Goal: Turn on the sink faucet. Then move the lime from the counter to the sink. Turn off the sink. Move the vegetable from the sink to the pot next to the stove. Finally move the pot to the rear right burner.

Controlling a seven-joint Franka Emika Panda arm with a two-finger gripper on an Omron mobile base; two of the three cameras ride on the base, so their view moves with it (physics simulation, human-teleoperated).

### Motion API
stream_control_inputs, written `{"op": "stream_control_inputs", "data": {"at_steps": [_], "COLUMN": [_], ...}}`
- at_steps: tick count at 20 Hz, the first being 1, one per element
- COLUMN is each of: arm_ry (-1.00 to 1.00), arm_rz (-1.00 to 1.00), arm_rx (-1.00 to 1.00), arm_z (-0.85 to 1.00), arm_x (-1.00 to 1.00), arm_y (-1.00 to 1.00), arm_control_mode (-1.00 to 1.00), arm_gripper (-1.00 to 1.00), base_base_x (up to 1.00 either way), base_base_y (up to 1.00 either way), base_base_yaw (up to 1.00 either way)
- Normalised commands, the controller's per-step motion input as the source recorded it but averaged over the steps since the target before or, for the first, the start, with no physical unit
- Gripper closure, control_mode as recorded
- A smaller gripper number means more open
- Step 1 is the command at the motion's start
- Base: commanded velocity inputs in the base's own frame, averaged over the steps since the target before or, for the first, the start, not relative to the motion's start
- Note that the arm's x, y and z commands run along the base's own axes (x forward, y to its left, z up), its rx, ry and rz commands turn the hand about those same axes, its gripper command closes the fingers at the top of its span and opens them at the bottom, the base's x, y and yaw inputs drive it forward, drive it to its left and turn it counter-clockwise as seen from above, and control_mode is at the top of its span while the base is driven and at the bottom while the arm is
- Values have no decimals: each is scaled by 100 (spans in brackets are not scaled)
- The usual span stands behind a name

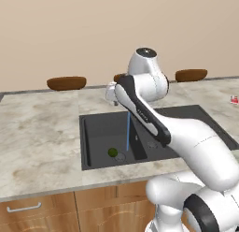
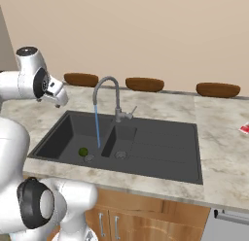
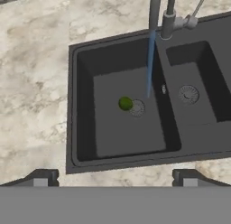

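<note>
1. Counter [image 1: 42,133]: marbled stone around the sink, three brown chair backs behind the far edge, a small red item [image 2: 244,129] at the right edge. Nothing here to disturb on the way to the tap.
2. Sink [image 3: 76,105]: dark double basin, larger bowl on the left, smaller on the right, a round drain in each.
3. Faucet [image 2: 108,82]: tall gooseneck behind the divider, spout arched over the larger basin, side lever [image 2: 131,111] angled up and to the right of the stem.
4. Gripper [image 3: 115,178]: jaws spread wide, nothing between them, raised above the counter at the sink's left front, looking down into the larger basin.
5. Water [image 2: 97,128]: thin blue stream running from the spout into the larger basin, so likely step in hand is shutting the tap.
6. Lime [image 3: 125,103]: on the floor of the larger basin, just beside the drain and near where the stream lands.
7. To do it well: approach the lever from its free side, clear of the spout's arch; push with one fingertip or the closed edge rather than grasping; sweep along the lever's own swing, not down onto it; confirm the stream stops before turning to the lime.
</note>
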Motion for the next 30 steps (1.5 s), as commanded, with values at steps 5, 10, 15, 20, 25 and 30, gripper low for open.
{"op": "stream_control_inputs", "data": {"at_steps": [5,10,15,20,25,30], "arm_ry": [-10,-8,0,0,-5,-14], "arm_rz": [16,12,6,2,9,14], "arm_rx": [2,6,16,26,22,2], "arm_z": [16,12,8,0,0,-2], "arm_x": [-82,-52,-6,-10,13,32], "arm_y": [-53,-74,-80,-67,-78,-48], "arm_control_mode": [-100,-100,-100,-100,-100,-100], "arm_gripper": [-100,-100,-100,-100,-100,-100], "base_base_x": [0,0,0,0,0,0], "base_base_y": [0,0,0,0,0,0], "base_base_yaw": [0,0,0,0,0,0]}}
